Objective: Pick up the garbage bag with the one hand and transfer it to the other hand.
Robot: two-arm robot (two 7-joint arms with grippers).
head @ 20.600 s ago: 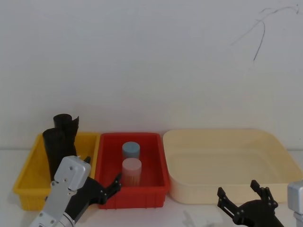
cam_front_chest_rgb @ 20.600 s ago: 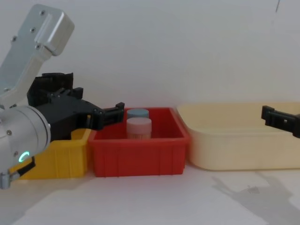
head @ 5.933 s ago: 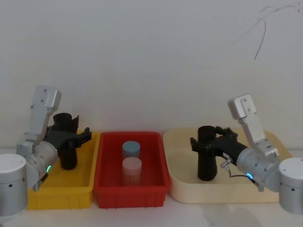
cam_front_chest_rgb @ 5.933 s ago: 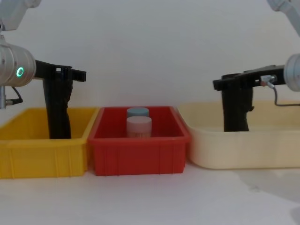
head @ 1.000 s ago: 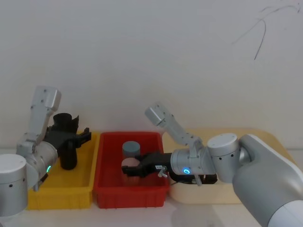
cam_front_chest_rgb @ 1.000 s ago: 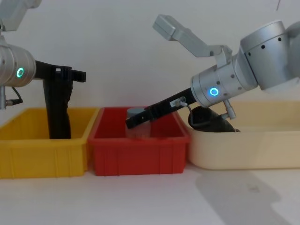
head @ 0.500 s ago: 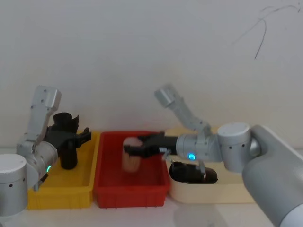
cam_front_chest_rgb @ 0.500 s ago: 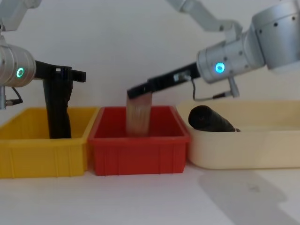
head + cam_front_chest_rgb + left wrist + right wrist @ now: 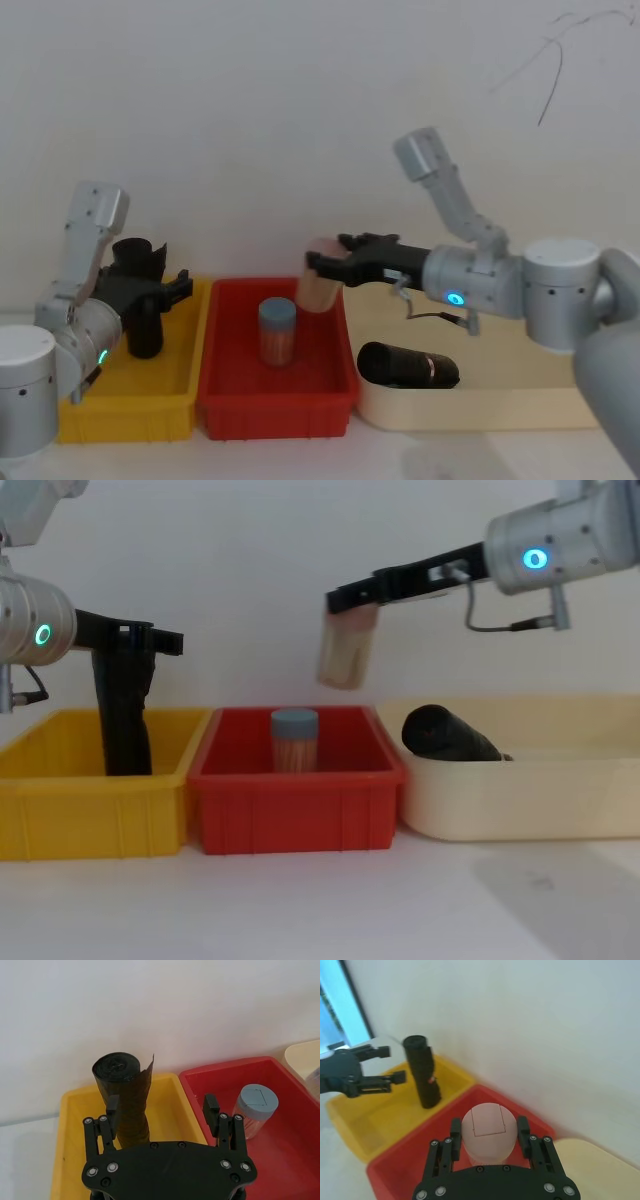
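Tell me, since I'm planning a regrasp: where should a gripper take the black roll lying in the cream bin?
Probably around its middle, from above. The garbage bag lies on its side in the cream bin, so its round flanks face the jaws and the walls block a side approach.

The right gripper (image 9: 489,1132) fills the lower middle of the frame, its two black fingers (image 9: 455,1132) clamped on either side of a pink-lidded jar (image 9: 488,1130) with its lid facing the camera. Beneath it lies the red bin (image 9: 412,1167), and to the left the yellow bin (image 9: 367,1127). A black roll (image 9: 422,1072) stands upright in the yellow bin at centre left. At the left edge, the left gripper (image 9: 380,1077) reaches toward the roll with fingers spread, just short of it. A cream bin's rim (image 9: 592,1157) shows at lower right.
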